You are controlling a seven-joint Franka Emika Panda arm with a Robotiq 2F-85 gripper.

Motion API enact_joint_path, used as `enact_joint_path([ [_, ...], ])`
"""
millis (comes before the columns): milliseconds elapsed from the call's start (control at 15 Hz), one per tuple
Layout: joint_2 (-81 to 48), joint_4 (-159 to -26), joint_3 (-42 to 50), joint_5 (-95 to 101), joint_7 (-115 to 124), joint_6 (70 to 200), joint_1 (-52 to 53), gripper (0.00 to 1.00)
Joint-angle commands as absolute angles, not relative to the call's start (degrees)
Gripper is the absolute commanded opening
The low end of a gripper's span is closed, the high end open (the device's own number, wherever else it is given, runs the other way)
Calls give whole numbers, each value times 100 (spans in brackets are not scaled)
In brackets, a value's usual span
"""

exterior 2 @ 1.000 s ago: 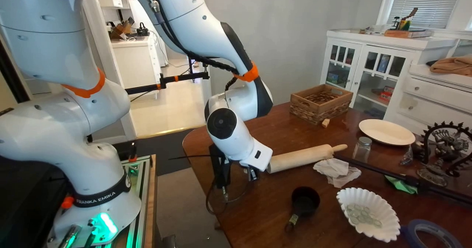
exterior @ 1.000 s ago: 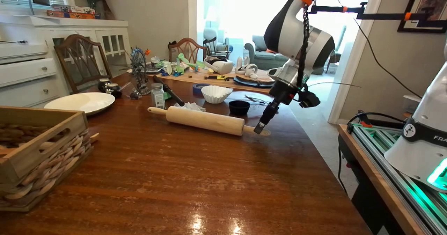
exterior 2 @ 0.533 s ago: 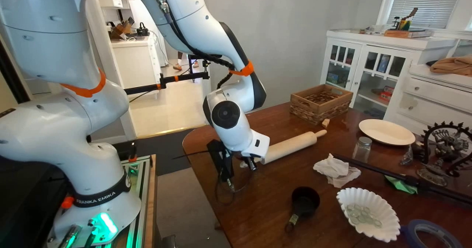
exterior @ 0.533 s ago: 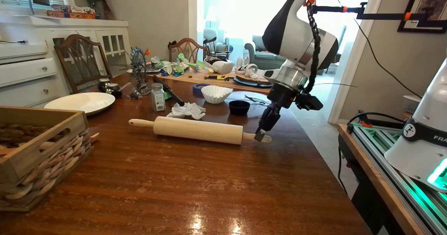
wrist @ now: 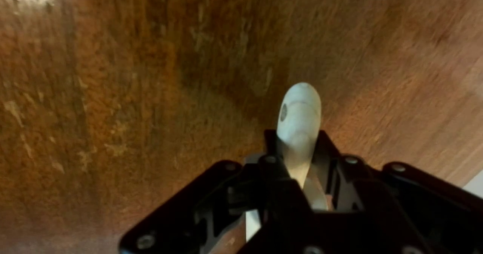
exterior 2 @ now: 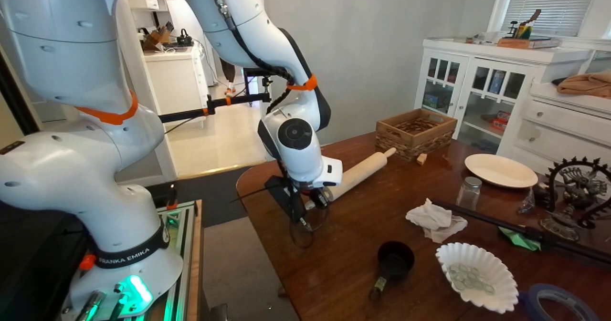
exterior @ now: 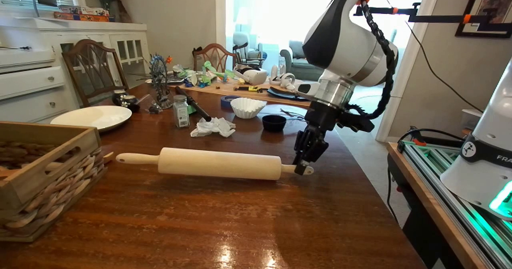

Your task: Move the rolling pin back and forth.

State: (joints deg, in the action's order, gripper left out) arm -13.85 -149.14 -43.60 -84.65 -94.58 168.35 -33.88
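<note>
The pin (exterior: pixel 220 164) lies mid-frame in an exterior view, my gripper (wrist: pixel 298 137) pinching its right-hand handle (wrist: pixel 301 120) snugly. I judge this the rolling step; the next move wants a level stroke down-frame, clear of the basket (exterior: pixel 68 181).

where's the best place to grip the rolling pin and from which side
Likely the narrow handle that the gripper holds, straddled from above: it is slimmer than the barrel, and the rolling pin lies on its side.
</note>
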Motion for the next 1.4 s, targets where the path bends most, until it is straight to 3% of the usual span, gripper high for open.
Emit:
enact_joint_path([
  [0, -1878, -14929, -4341, -7706, -9270, 17044, -3003, 7],
  [600, -1802, -15060, -4015, -5892, -8414, 16884, -2379, 7],
  [1333, -941, -15563, -3826, -5403, -5768, 17583, -1379, 7],
])
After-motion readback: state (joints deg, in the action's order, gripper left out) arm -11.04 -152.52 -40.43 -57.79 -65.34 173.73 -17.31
